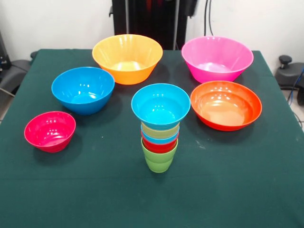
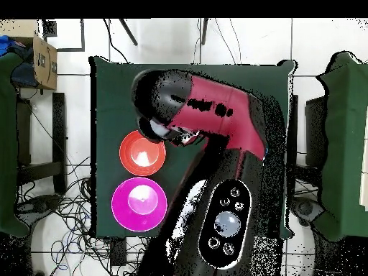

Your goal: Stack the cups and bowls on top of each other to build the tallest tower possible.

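You were working in a robotics lab: green-clothed table (image 1: pixel 57 190), loose cables (image 2: pixel 68 208) over tiled floor (image 2: pixel 316 43), cardboard box (image 2: pixel 43 61) beside.

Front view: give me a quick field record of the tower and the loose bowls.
tower: upright, near table centre
tower base: lime green cup
tower top: small light blue bowl
loose bowls: five, all upright and apart
far row: yellow-orange bowl, pink bowl
beside tower: red-orange bowl, blue bowl
nearest: magenta bowl
end effector: fingertip just visible at top edge
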You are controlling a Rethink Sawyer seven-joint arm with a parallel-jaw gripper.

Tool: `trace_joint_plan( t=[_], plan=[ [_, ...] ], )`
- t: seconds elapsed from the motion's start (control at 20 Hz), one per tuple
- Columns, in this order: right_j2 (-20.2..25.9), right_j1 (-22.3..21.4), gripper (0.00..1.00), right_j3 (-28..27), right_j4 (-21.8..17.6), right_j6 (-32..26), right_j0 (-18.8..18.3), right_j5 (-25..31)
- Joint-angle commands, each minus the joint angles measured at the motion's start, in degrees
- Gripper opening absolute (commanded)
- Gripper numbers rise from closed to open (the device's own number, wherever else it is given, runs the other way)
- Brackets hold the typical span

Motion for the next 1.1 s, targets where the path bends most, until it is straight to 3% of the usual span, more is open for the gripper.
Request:
trace_joint_plan(
  t=[0.05, 0.4, 0.8, 1.1],
  plan=[
    [8.39, 0.29, 1.00, 9.81, -8.30, -18.13, -5.33, -9.67],
    [12.56, -1.82, 1.00, 15.77, -11.53, -20.87, -9.69, -19.02],
    [16.68, -0.97, 1.00, 18.28, -15.51, -21.20, -14.45, -25.79],
    [20.42, 0.25, 1.00, 21.09, -19.49, -21.43, -18.88, -35.20]
  ],
)
